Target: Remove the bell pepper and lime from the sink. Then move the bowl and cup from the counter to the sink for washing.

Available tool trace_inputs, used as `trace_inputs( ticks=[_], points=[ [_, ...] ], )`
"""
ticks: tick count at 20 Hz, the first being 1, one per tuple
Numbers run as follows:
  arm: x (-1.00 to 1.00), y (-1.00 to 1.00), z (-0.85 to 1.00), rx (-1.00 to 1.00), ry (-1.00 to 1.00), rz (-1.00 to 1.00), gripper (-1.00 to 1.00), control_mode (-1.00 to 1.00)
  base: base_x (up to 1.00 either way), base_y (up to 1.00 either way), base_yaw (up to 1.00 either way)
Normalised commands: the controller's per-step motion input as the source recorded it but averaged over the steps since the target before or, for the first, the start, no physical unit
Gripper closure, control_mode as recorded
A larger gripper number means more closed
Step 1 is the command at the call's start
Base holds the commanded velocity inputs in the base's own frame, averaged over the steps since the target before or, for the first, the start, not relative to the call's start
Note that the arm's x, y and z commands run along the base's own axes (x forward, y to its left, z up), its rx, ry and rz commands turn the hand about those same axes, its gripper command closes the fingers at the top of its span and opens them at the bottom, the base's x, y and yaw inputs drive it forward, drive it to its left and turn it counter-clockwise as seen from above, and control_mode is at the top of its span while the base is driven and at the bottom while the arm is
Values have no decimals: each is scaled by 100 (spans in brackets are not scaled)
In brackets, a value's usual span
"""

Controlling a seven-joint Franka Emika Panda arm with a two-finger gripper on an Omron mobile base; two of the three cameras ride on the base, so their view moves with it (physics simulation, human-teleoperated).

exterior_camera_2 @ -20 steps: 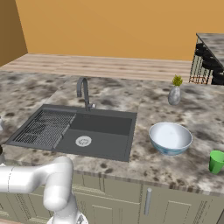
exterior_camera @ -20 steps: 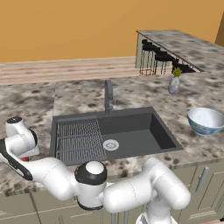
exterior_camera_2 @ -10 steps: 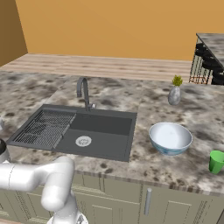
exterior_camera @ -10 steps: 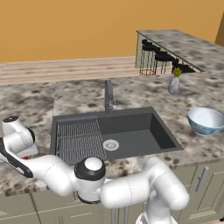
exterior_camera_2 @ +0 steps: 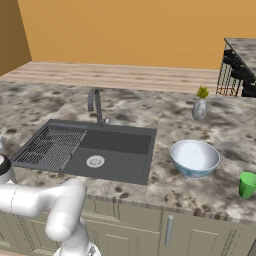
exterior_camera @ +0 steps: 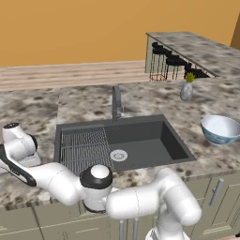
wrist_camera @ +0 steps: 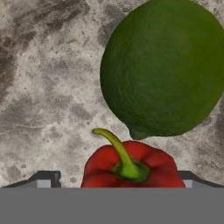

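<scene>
Speckled stone counter [wrist_camera: 48, 87] under lime [wrist_camera: 164, 70] and bell pepper [wrist_camera: 131, 168].

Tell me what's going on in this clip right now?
The arm is reaching far left of the sink, over the speckled counter. In the hand view, the bell pepper sits between the fingertips, with the lime lying on the counter just beyond it. No fruit shows in the sink basin. The bowl and the cup wait on the counter to its right.
</scene>
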Motion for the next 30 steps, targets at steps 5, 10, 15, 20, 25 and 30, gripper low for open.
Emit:
trace_inputs(
  ticks=[5,10,15,20,25,30],
  points=[
    [-14,0,-15,0,-1,-1,-100,-100,0,0,0],
    [-26,-10,12,0,-5,-12,-100,-100,0,0,0],
    [-26,-17,12,0,0,-21,-100,-100,0,0,0],
    [-18,-32,3,0,0,-24,-100,-100,0,0,0],
    [-16,-40,1,0,-1,-23,-100,-100,0,0,0],
    [-12,-44,14,0,-8,-20,-100,-100,0,0,0]
  ],
)
